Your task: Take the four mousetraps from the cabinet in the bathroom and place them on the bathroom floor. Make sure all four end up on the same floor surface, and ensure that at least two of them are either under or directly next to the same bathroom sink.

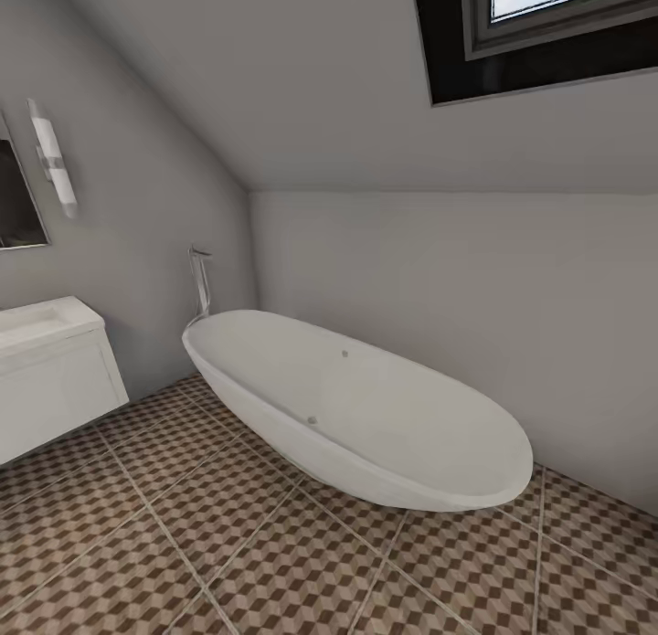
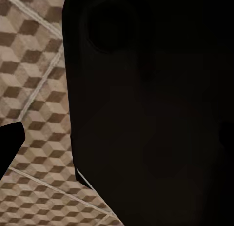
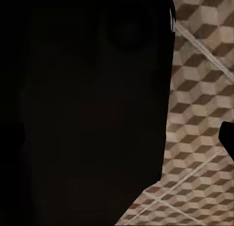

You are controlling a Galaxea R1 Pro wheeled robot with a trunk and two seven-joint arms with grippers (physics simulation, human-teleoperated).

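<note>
The mousetraps and the cabinet are out of view. The bathroom sink (image 1: 32,320), a white basin on a white wall-hung vanity (image 1: 55,388), stands at the left edge of the head view. The bathroom floor (image 1: 183,544) with its brown and beige cube tiles spreads across the foreground, bare where it shows. Both wrist views look down on the same floor (image 2: 34,89) (image 3: 200,89) past a large black part of the robot (image 2: 156,113) (image 3: 83,113). A black fingertip (image 2: 9,145) (image 3: 228,135) juts in at the edge of each; how the jaws stand is hidden.
A white oval bathtub (image 1: 366,407) lies diagonally ahead against the grey walls, a chrome floor tap (image 1: 199,283) at its far end. A mirror (image 1: 18,201) and wall lamp (image 1: 52,160) hang above the sink. A skylight (image 1: 548,23) sits in the sloped ceiling.
</note>
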